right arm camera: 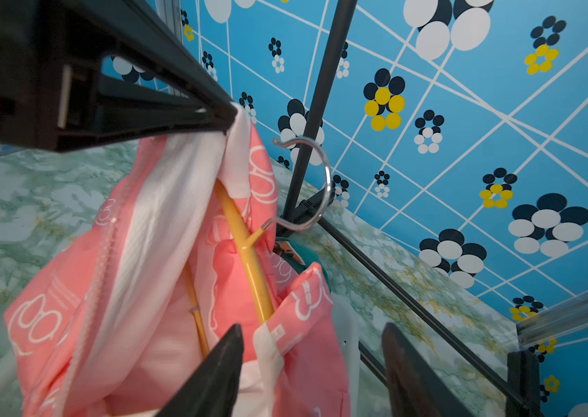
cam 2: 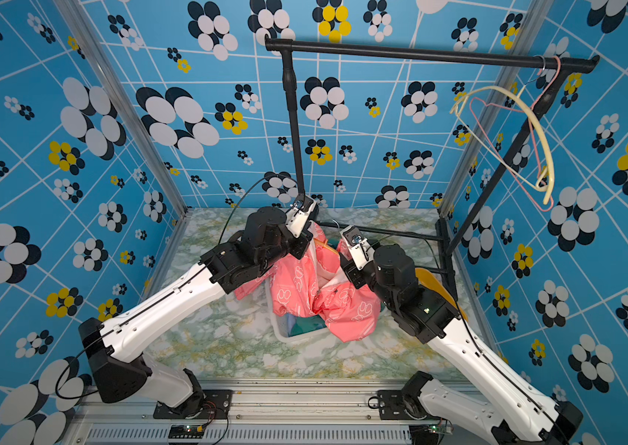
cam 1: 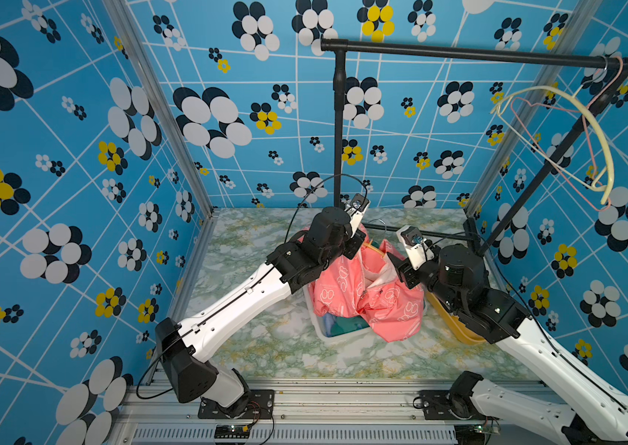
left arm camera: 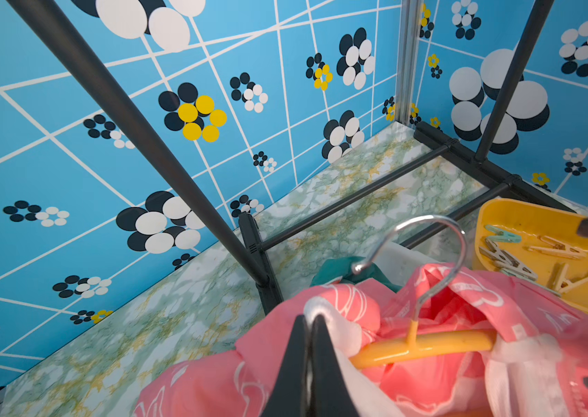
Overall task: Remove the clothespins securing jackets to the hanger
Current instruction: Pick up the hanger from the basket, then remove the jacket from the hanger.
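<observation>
Loose clothespins [left arm camera: 509,258] lie in the yellow tray [left arm camera: 501,213] at right of frame, so unpinning looks nearly done. Next, the pink jacket [left arm camera: 447,379] needs checking for a hidden clip. Left gripper [left arm camera: 308,326], lower centre, is pinched on its white lining. Right gripper [right arm camera: 312,343], bottom centre, stands apart beside the yellow hanger [right arm camera: 251,267], empty.
</observation>
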`<state>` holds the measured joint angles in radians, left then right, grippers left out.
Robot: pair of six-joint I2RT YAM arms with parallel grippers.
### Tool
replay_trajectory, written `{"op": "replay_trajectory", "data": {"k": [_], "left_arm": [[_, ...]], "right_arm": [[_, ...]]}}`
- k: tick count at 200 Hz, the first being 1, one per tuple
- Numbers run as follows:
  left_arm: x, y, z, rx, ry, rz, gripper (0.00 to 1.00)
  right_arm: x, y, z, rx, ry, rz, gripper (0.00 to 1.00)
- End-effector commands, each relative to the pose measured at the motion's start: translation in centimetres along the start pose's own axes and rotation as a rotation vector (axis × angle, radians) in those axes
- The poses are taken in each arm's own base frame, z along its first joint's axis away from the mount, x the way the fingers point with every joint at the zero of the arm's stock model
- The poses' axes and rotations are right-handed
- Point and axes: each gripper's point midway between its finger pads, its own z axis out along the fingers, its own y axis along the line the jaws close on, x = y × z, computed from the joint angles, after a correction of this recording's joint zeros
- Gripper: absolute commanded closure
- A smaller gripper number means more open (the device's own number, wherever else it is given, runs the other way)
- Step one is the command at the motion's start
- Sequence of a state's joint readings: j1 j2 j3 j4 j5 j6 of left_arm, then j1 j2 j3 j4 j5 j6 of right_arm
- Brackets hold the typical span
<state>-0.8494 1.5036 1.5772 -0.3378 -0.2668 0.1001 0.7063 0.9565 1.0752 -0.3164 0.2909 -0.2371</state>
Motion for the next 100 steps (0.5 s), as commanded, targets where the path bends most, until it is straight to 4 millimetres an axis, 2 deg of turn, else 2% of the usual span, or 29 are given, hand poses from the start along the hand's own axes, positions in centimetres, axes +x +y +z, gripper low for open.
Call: {"op": "replay_trajectory", "data": {"k": [1,19,34,56,100], "left_arm": [[-1.2,-0.7,-1.8,0.057,-0.048,0.031,1.0],[-0.8,-1.7,-2.4,0.102,-0.05,0.05,1.0],[-0.5,-2.2,-2.7,0.128,-0.052,0.052,1.0],[-0.3,-2.6,-2.9,0.142,-0.053,0.055,1.0],[-0.4,-2.9,-3.4,0.148,-0.057,0.062,1.0]], "right_arm": [[-0.4,-1.3,-0.7,0.067,-0.028,0.057,0.28],[-1.1,-2.8,-1.6,0.115,-0.067,0.08,0.24],[-1.9,-3.1,-2.1,0.104,-0.102,0.097,0.23],[-2.7,-1.9,-1.8,0.014,-0.139,0.108,0.22],[-2.9,0.3,1.2,-0.094,-0.106,0.13,0.23]]}}
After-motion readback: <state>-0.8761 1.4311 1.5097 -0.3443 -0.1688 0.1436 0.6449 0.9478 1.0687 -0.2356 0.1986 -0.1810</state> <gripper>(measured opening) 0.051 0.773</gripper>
